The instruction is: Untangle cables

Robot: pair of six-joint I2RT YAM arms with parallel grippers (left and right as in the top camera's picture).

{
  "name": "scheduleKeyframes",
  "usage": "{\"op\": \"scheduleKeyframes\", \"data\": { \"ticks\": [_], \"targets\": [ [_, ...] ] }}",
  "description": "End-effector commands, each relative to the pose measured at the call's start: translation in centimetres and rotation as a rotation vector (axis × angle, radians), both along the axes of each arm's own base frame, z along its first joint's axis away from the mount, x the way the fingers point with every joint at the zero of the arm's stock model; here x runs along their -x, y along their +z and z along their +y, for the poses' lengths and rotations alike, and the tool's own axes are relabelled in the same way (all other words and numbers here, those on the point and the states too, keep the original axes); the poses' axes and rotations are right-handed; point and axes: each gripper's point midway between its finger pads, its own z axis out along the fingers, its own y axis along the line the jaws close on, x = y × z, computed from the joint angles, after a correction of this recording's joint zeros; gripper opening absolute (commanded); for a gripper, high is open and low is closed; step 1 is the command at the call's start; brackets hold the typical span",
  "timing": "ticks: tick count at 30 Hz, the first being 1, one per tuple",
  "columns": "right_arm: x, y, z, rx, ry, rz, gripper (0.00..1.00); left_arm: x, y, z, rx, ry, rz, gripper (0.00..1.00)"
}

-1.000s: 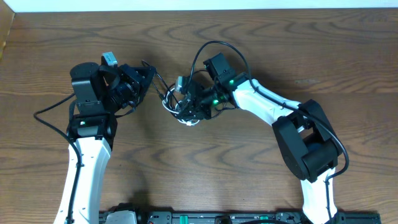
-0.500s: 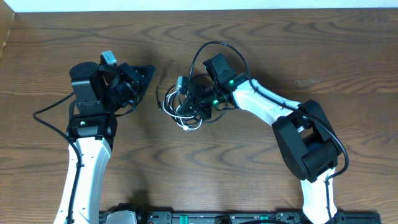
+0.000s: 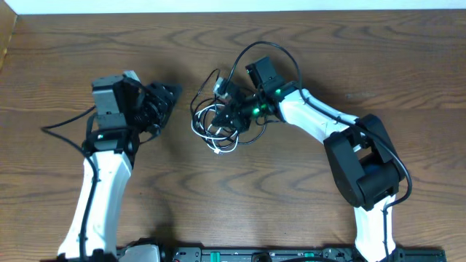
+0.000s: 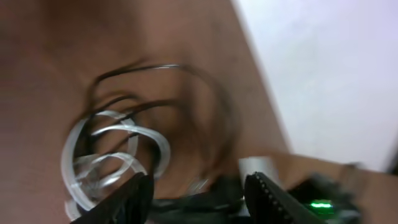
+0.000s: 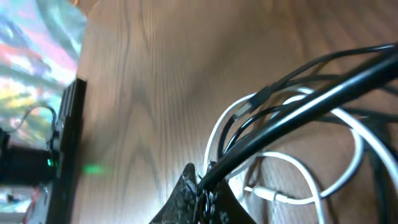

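The cables lie tangled mid-table: thin black loops over white coils. My right gripper sits on the right side of the tangle. In the right wrist view its jaws are shut on a black cable, which rises taut away from them, with white cable looping on the wood behind. My left gripper hovers left of the tangle, apart from it. In the blurred left wrist view its fingers stand apart with nothing between them; white coils and a black loop lie ahead.
The right arm's own thick black wire arches over the tangle, and the left arm's wire trails off to the left. A black rail runs along the table's front edge. A pale strip borders the far edge.
My left gripper has let go of the black strand, opened and moved lower. My right gripper has shut on the black cable.
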Motion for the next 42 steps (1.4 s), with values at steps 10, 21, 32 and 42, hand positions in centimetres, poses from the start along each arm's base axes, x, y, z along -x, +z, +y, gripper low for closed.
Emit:
{"op": "scheduleKeyframes", "data": {
  "ticks": [10, 21, 32, 42],
  "targets": [
    [-2.4, 2.1, -0.8, -0.061, -0.145, 0.206, 0.01, 1.3, -7.1, -3.6, -0.097, -0.206, 0.161, 0.57],
    [-2.5, 2.1, -1.3, -0.062, -0.15, 0.223, 0.01, 2.3, -11.8, -4.9, -0.162, -0.268, 0.279, 0.62],
    [-2.2, 2.0, -1.1, -0.055, -0.146, 0.234, 0.01, 2.9, -15.8, -3.9, -0.257, -0.24, 0.384, 0.62],
    [-1.5, 1.9, 0.1, -0.028, -0.175, 0.287, 0.01, 3.5, -18.6, -2.6, -0.423, -0.208, 0.452, 0.62]
  ]
}}
